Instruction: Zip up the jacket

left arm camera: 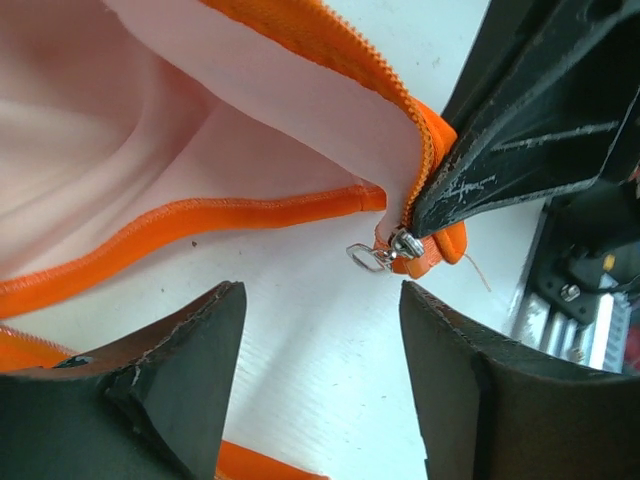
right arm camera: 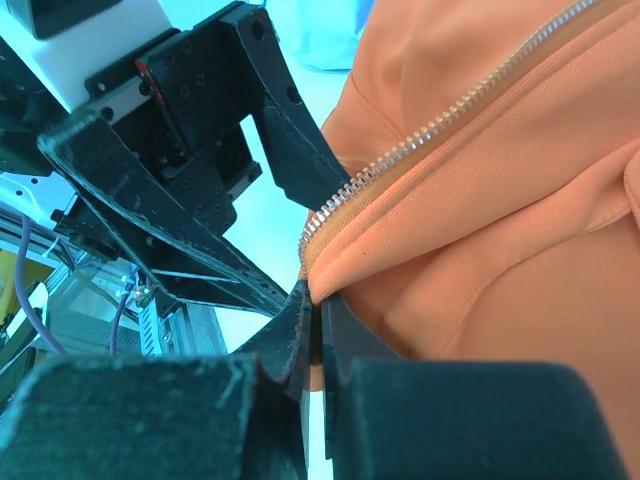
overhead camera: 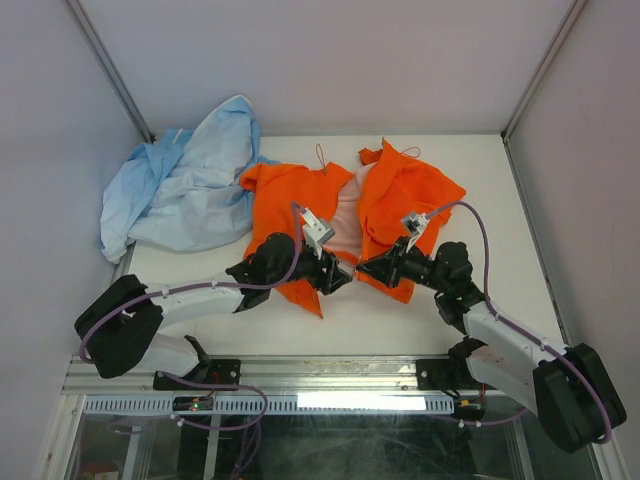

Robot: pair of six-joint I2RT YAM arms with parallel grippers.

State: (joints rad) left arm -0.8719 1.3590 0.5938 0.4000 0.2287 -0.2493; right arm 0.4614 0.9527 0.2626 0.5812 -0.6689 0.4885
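The jacket point(overhead camera: 405, 190) lies unzipped on the middle of the table, its pink lining showing. At its lower front edge the right gripper point(right arm camera: 315, 312) is clamped flat on the zipper-side hem. The left gripper point(left arm camera: 320, 340), fingers spread and empty, hovers just before the jacket's zipper slider point(left arm camera: 402, 246). Left of the jacket a light blue garment point(overhead camera: 185, 190) is heaped on the white table point(overhead camera: 500, 210), which is enclosed by pale walls point(overhead camera: 330, 60).

White table point(overhead camera: 500, 180); jacket point(overhead camera: 275, 195); blue garment point(overhead camera: 190, 190)
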